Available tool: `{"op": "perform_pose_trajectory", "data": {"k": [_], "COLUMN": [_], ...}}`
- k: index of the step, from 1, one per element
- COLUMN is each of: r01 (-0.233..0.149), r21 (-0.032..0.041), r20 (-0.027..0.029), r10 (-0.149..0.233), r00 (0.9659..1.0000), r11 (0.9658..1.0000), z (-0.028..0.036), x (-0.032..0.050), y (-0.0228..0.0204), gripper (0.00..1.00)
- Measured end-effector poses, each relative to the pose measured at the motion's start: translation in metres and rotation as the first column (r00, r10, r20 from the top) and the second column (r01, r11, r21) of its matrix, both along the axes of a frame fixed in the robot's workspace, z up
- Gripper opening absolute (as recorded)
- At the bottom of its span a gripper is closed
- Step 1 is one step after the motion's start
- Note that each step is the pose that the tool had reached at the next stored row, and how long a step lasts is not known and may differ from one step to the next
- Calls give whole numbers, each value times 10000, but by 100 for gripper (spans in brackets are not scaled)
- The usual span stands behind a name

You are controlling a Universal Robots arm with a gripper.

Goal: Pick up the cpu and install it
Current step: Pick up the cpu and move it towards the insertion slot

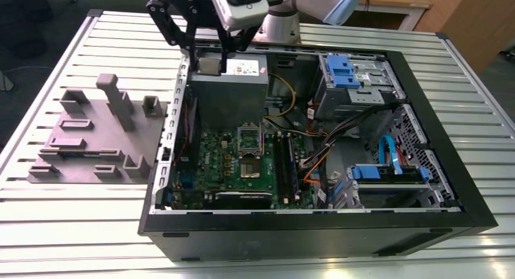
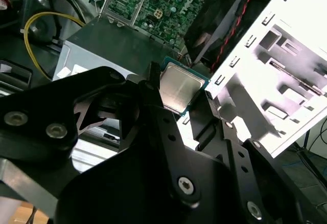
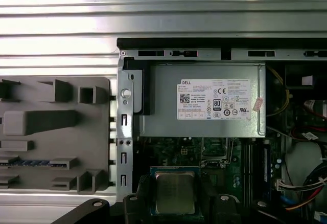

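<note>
1. A ribbed silver metal table point(image 1: 72, 231) carried the whole scene, and a big black computer case point(image 1: 322, 234) lay open on it.
2. On the exterior view's left, just beside the case, sat a grey moulded fixture tray point(image 1: 88, 146) with upright blocks and slots.
3. Inside the case, a green motherboard point(image 1: 241, 164) lay near the middle, and a large grey metal power supply box with a white label point(image 3: 163, 106) sat at the far end.
4. And there it was: the black two-fingered gripper point(image 2: 180, 93) was clamped on the cpu point(image 3: 174, 192), a small flat square chip with a shiny silver-grey top and a green edge.
5. One finger pressed each opposite side of the chip, with the metal face turned towards both wrist cameras.
6. In the exterior view the gripper hung above the case's far corner on the left, over the power supply.
7. The chip was up in the air, clear of the motherboard below.
</note>
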State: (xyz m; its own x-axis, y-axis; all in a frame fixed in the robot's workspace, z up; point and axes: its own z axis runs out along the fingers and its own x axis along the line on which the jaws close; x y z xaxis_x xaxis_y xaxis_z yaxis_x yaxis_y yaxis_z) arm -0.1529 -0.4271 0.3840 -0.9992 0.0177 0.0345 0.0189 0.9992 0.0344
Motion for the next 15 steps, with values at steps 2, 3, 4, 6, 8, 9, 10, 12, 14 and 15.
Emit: {"op": "perform_pose_trajectory", "data": {"k": [2,3,4,6,8,9,10,12,14,15], "r01": [0,0,0,0,0,0,0,1,0,1], "r21": [-1,0,1,0,0,0,1,-1,1,1], "r20": [-1,0,1,0,0,0,0,-1,0,1], "r10": [0,0,0,0,0,0,0,-1,0,-1], "r00": [10000,10000,10000,10000,10000,10000,10000,10000,10000,10000], "r11": [10000,10000,10000,10000,10000,10000,10000,10000,10000,10000], "z": [0,-1,-1,-2,-2,-2,-3,-4,-6,-7], "x": [26,40,55,86,103,108,110,113,114,114], "y": [0,0,0,0,-2,-4,-9,-33,-72,-91], "gripper": [47,47,47,47,47,47,47,47,47,47]}}
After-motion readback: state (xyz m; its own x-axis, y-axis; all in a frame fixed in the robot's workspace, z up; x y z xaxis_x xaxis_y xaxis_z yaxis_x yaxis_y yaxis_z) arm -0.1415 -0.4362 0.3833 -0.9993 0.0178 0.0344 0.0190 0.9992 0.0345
